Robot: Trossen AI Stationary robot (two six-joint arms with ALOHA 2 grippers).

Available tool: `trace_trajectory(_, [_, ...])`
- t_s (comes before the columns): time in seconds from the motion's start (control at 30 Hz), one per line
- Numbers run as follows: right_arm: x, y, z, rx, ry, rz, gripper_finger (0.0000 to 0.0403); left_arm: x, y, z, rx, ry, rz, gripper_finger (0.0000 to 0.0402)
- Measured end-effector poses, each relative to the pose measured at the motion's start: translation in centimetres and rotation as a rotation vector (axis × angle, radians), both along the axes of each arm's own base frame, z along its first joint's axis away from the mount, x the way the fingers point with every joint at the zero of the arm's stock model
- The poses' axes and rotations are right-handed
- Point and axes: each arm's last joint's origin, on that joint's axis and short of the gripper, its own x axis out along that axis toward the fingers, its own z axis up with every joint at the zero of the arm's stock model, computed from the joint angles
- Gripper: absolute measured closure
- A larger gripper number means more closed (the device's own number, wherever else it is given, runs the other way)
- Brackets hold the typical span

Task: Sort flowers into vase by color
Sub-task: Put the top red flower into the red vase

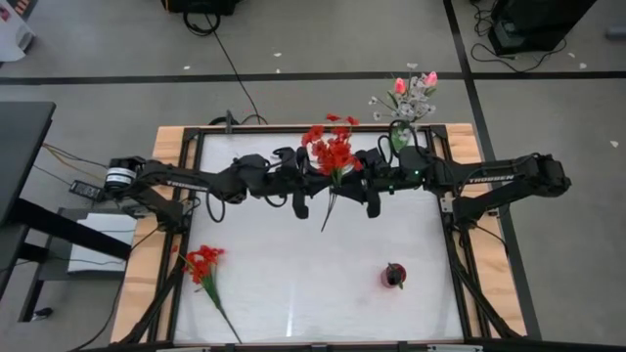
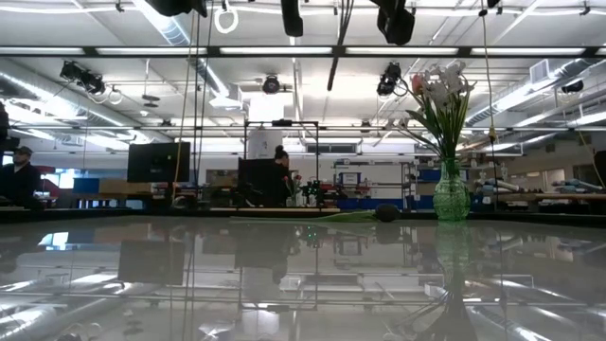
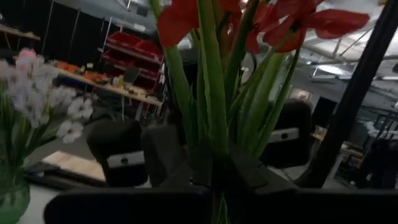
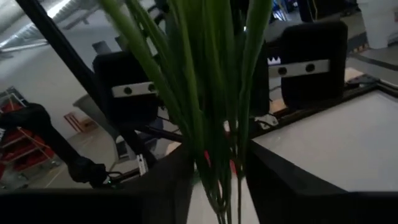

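While glossy white table (image 1: 323, 284) mirrors workshop | left claw clamps red flowers (image 1: 335, 154), right claw closing round them

The word "TROSSEN" can be read in pale letters on the right arm (image 1: 499, 179), right of centre in the high view; the same lettering on the left arm (image 1: 176, 180) can be made out too.

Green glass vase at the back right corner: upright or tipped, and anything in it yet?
Upright. The low view shows the green glass vase standing straight, with the white and pink flowers rising from its mouth.
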Motion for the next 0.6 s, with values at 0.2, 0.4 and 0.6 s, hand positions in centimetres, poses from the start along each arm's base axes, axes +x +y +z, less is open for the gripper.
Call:
trace_trajectory(0.2, [-0.05, -0.13, -0.45, 0.02, 0.048, -0.007, 0.0306, 0.31, -0.11, -0.43, -0.013, 0.009, -0.003, 0.0369])
trace_trajectory(0.4, [-0.07, -0.21, -0.56, 0.022, 0.061, -0.029, 0.0378, 0.37, -0.09, -0.43, -0.028, 0.0, -0.002, 0.0308])
trace_trajectory(0.6, [-0.08, -0.34, -0.69, 0.025, 0.075, -0.072, 0.0387, -0.04, 0.23, 0.03, -0.03, -0.002, 0.005, 0.0241])
